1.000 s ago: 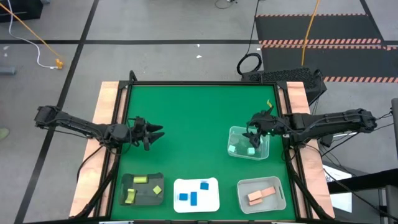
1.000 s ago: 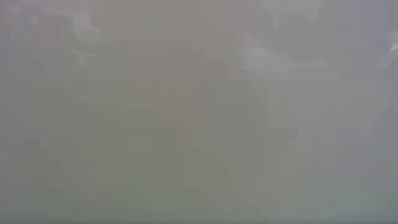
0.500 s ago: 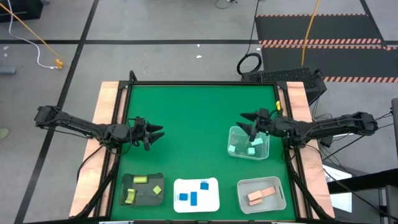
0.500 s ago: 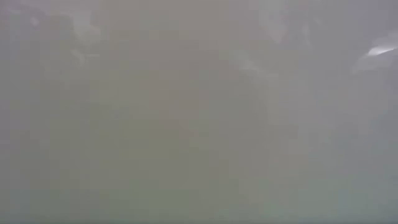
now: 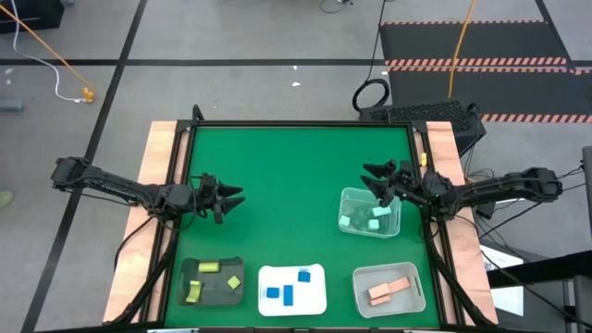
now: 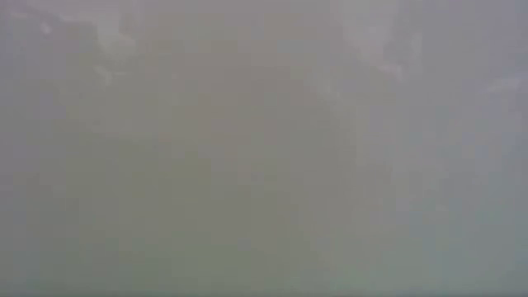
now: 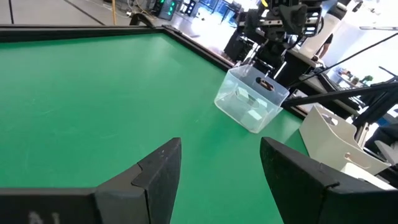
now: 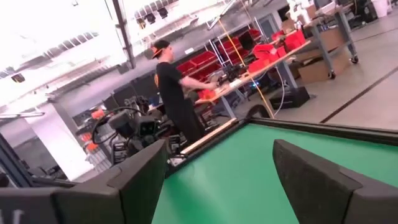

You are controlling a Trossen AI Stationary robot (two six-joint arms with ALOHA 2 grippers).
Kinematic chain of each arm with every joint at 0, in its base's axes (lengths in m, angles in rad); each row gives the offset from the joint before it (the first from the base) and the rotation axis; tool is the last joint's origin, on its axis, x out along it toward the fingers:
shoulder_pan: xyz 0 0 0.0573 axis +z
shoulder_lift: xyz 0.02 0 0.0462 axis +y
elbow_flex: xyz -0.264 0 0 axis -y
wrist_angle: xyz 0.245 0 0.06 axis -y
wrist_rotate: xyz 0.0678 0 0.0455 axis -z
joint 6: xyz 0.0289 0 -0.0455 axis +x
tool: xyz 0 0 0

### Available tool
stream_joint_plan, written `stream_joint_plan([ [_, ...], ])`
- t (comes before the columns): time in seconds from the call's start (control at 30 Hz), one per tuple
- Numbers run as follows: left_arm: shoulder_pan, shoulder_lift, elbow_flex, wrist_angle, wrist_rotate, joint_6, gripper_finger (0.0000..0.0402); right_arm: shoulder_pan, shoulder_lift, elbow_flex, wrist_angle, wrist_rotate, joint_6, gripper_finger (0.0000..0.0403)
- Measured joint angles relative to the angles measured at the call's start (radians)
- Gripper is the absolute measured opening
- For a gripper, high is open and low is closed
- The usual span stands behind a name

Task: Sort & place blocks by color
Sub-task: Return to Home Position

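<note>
The dark right end effector point(image 5: 373, 177), open and empty, has drawn back off the clear plastic tray point(image 5: 396, 220) at centre right. The small coloured blocks point(image 5: 286, 294) all lie in trays, so sorting looks finished. The left end effector point(image 5: 235, 198) waits open at centre left.

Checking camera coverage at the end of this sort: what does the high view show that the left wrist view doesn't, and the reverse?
Only the high view: the dark tray with yellow-green blocks, the white tray with blue blocks, and the tan-pink blocks in the pale grey tray. Only the left wrist view: the left gripper up close, open, and the room beyond the table. Both: the green table, the clear tray holding mint blocks, and the right gripper, open, just past that tray's rim.
</note>
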Motion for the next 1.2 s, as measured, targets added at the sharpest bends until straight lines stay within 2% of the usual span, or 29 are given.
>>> stream_joint_plan([
  [0.2,0.0,0.0,0.0,0.0,0.001,0.0,0.022,0.0,0.003,-0.001,-0.079,-0.002,0.0,0.0286],
  [1.2,0.0,0.0,0.0,0.0,0.002,0.001,0.0219,0.0,0.002,-0.003,-0.083,-0.002,0.0,0.0286],
])
